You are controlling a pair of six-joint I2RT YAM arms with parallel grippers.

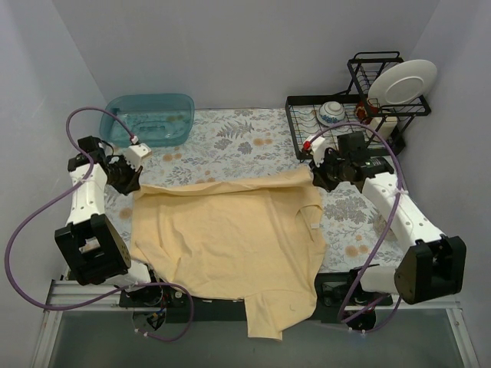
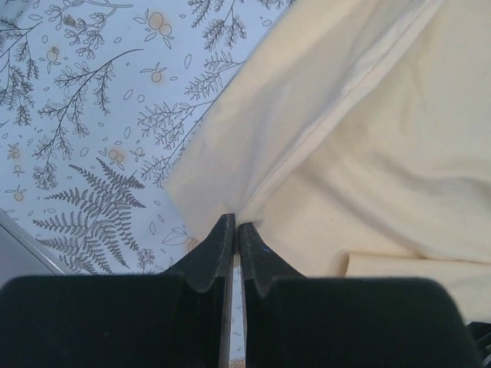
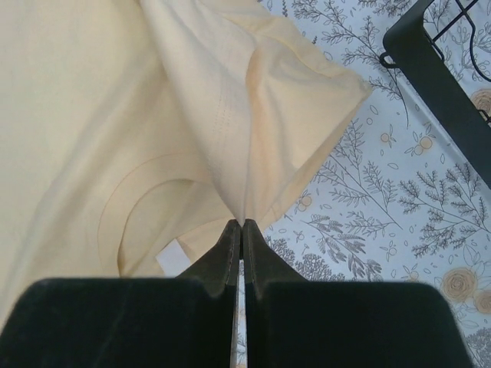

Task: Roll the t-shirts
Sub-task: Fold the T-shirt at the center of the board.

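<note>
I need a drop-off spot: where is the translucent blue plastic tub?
In the top view, the translucent blue plastic tub sits at the far left of the table, just beyond the left gripper that pinches the pale yellow t-shirt's corner.

The worktop (image 1: 230, 138) is covered with a pale cloth printed with grey ferns, leafy sprigs and small orange blooms. A pale yellow t-shirt (image 1: 230, 238) lies spread across its middle and near part, wrinkled, with its far edge folded over into a long ridge running from left to right. One part of the t-shirt hangs over the near edge of the worktop. At the far left corner stands a translucent blue tub (image 1: 149, 119), apart from the t-shirt. At the far right stands a black wire dish rack (image 1: 291, 123), its near left corner close to the t-shirt's far right corner.
</note>
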